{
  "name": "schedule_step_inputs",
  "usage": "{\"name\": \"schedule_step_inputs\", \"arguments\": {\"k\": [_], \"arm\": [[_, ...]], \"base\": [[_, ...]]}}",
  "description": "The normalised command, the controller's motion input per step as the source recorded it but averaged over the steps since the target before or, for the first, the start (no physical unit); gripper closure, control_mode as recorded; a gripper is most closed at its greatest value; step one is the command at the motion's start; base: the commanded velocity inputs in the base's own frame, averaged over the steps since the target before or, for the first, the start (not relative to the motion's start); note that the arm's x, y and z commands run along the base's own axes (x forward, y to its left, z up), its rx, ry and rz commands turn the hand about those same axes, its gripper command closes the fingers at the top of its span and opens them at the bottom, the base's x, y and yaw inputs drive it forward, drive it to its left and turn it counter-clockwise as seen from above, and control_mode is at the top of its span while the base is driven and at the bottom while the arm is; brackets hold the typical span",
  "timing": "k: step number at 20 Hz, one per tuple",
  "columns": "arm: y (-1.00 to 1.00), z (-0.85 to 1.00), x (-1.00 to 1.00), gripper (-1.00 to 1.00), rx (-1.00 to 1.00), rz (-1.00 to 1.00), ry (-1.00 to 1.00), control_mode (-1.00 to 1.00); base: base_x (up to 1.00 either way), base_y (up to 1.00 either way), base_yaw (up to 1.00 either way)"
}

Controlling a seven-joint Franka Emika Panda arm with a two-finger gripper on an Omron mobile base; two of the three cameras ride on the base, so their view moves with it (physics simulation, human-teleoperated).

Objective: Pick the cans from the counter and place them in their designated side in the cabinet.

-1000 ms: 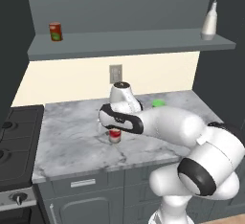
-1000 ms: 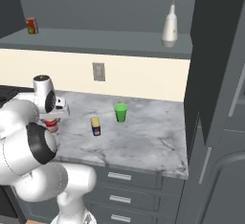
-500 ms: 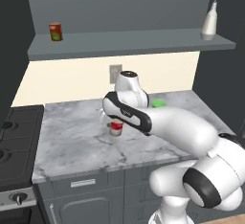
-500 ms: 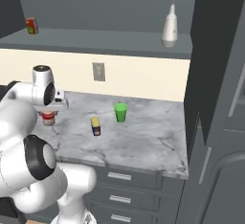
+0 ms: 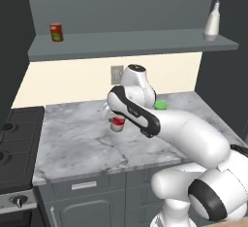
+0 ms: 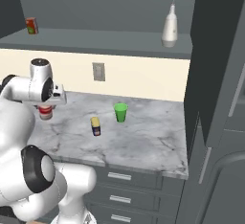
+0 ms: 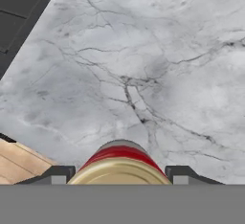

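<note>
Cabinet (image 5: 126, 46) shelf — carries a red can with green label (image 5: 56, 32), writing unreadable, and a white bottle (image 5: 211, 23). Marble tabletop (image 6: 143, 137) — green cup (image 6: 120, 112), blue can (image 6: 95, 126). My tool (image 7: 119, 174), jaws part-open, grips the red-and-white can (image 7: 119, 163) above the tabletop.

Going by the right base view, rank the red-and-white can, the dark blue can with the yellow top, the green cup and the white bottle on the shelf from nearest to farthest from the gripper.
1. Red-and-white can with tan lid, between the gripper's fingers, over the marble counter's left part.
2. Dark blue can with yellow top, mid-counter.
3. Green cup, just beyond the blue can.
4. White bottle, up on the cabinet shelf, far right.
</note>
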Motion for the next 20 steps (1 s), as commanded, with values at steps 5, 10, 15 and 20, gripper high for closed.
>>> {"name": "schedule_step_inputs", "arguments": {"k": [5, 10, 15, 20], "arm": [[0.00, 0.22, -0.10, 1.00, 0.00, 0.02, -0.11, -1.00], [0.00, 0.28, -0.06, 1.00, 0.00, 0.01, -0.11, -1.00], [0.00, 0.32, -0.10, 1.00, 0.01, 0.01, -0.11, -1.00], [-0.01, 0.35, -0.17, 1.00, 0.01, 0.01, -0.10, -1.00]], "base": [[0.00, 0.00, 0.00], [0.00, 0.00, 0.00], [0.00, 0.00, 0.00], [0.00, 0.00, 0.00]]}}
